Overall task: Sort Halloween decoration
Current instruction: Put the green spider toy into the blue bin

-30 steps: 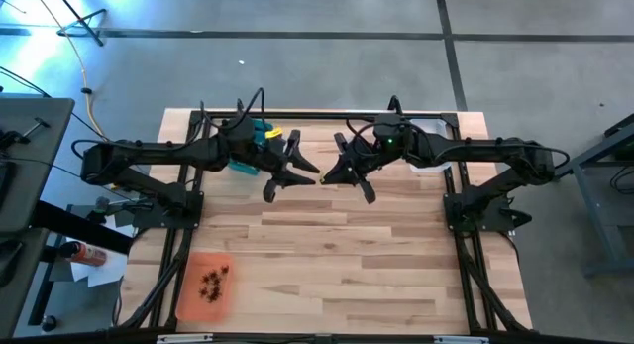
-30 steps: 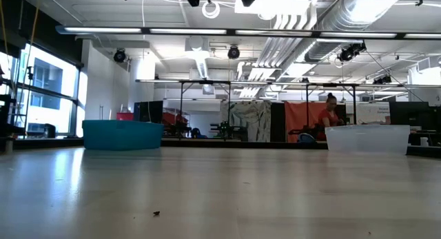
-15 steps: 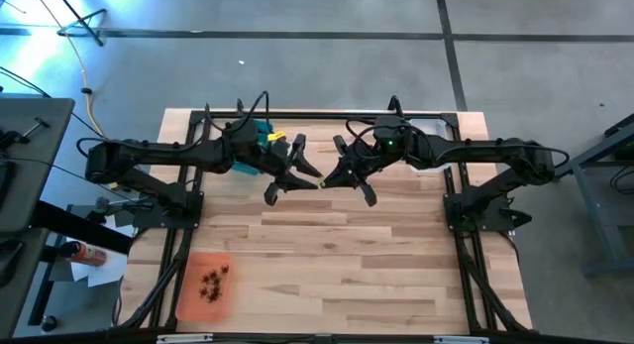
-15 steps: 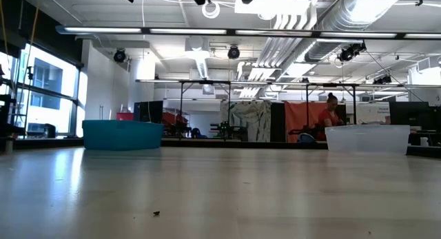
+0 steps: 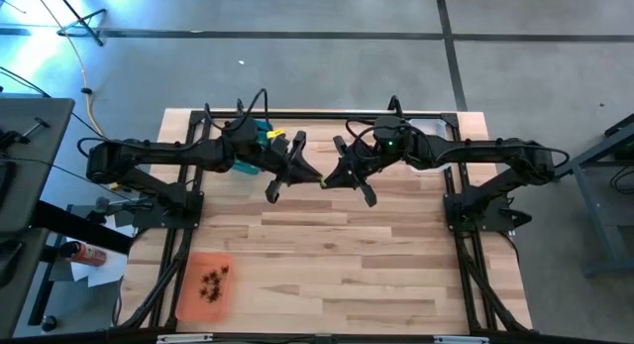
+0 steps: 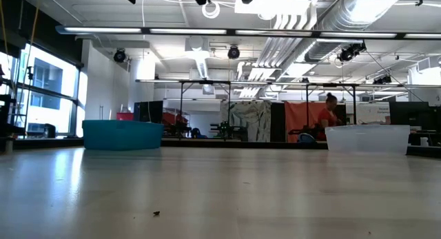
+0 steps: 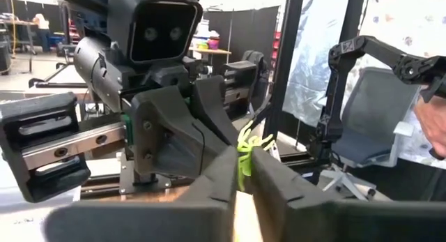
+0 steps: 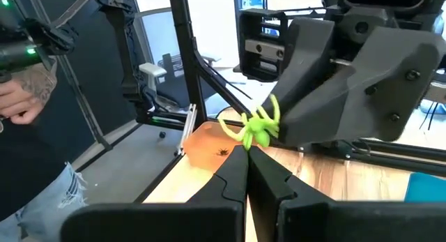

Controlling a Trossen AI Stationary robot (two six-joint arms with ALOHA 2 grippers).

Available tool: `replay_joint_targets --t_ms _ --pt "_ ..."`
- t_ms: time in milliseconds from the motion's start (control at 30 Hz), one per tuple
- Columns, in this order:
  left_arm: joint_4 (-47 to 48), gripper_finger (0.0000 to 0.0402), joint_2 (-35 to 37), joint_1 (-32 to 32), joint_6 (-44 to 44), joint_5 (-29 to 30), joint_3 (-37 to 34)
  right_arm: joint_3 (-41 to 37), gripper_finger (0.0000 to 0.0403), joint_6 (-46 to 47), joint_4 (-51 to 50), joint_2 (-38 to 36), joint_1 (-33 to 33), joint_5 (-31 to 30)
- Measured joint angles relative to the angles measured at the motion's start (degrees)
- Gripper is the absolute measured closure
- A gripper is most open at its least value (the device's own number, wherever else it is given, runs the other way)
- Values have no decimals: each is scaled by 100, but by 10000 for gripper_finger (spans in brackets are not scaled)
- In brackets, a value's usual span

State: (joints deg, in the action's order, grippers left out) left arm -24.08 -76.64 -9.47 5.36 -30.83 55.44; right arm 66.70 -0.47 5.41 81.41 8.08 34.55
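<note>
High view: both arms are raised over the far half of the tabletop (image 5: 337, 245), their tips met at the centre. The left gripper (image 5: 319, 179) and right gripper (image 5: 324, 181) are touching at the fingertips.

Lime green spider (image 8: 256, 125): seen in the right wrist view pinched at the tip of the right gripper (image 8: 247, 153), whose fingers are clenched on it. In the left wrist view the same spider (image 7: 245, 153) is seen clamped between the fingertips of the left gripper (image 7: 242, 158) as well.

Orange tray (image 5: 204, 285): set at the near left corner of the tabletop, dark trinkets (image 5: 214, 281) clustered inside.

Teal tray (image 6: 122, 134): placed at the far left of the tabletop, below the left arm.

Clear tray (image 6: 368, 138): placed at the far right of the tabletop.
</note>
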Motion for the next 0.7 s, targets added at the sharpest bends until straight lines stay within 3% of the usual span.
replay_joint_targets --t_ms 67,233,367,567,700 --pt "-10 393 0 -8 0 0 0 0 403 0 -2 2 0 -3" --pt "31 399 1 -110 109 -5 0 -2 402 91 -4 -1 2 -312" --pt "301 401 124 -419 415 -70 0 -10 386 949 -50 -58 124 -806" --pt "1511 401 749 -1005 152 -62 -3 -9 295 1467 -695 -423 580 -1217" --pt "2856 401 1394 -1377 -278 304 -2 -8 218 1205 -1452 -735 917 -1548"
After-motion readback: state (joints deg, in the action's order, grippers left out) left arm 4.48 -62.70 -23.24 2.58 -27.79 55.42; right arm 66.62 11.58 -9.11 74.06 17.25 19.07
